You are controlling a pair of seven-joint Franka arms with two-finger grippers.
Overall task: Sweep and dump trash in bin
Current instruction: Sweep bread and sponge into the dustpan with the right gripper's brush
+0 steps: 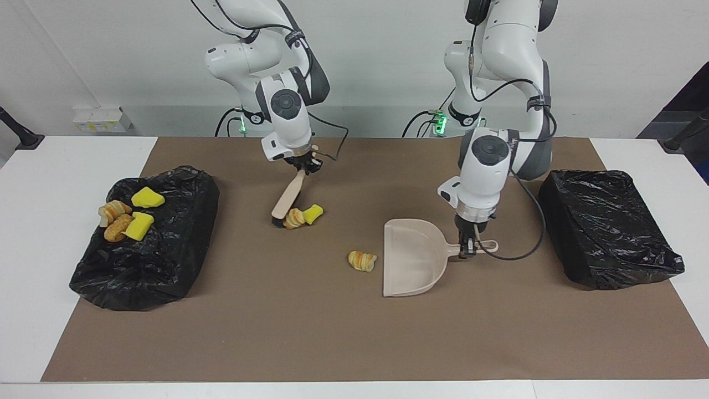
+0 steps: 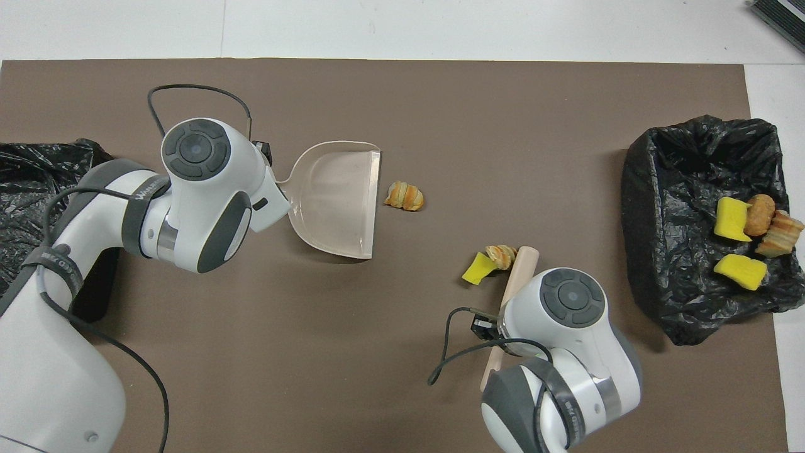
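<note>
**Brush and dustpan working loose trash**

Right gripper (image 1: 306, 162) pinches brush (image 1: 288, 199) — bristles touching pastry (image 1: 292, 218), which touches sponge chunk (image 1: 313, 213). Farther: left gripper (image 1: 471, 248) clamps dustpan (image 1: 410, 260) handle, second pastry (image 1: 361, 260) just beside the dustpan's lip.

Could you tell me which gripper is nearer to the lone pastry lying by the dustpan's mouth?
Left. The left gripper grips the dustpan beside that pastry; the right gripper holds the brush, closer to the robots.
</note>
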